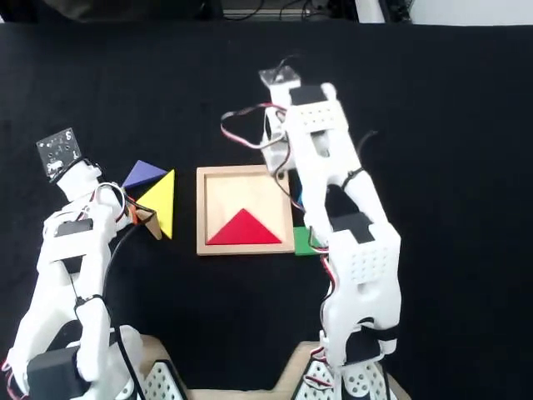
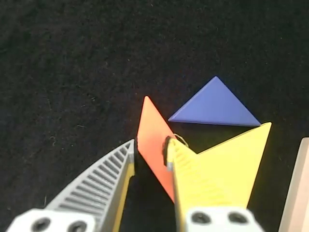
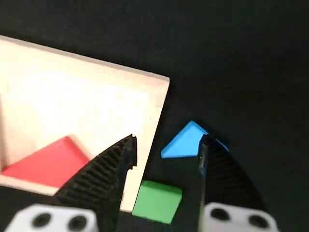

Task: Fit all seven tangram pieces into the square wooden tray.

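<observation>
Here, left gripper (image 2: 149, 145) hung spread over the orange piece (image 2: 153, 124), beside yellow triangle (image 2: 236, 159) and dark-blue triangle (image 2: 215, 104). Right gripper (image 3: 166, 142), fingers apart, sat over light-blue triangle (image 3: 181, 143), just outside the tray (image 1: 201, 212). Red triangle (image 1: 243, 227) lay inside.

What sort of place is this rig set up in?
Likely a robotics test bench, though lab or hobby room is unclear. Black cloth covers the table, the left arm and right arm are based at its near edge, and a wooden tray holds a red triangle.
</observation>
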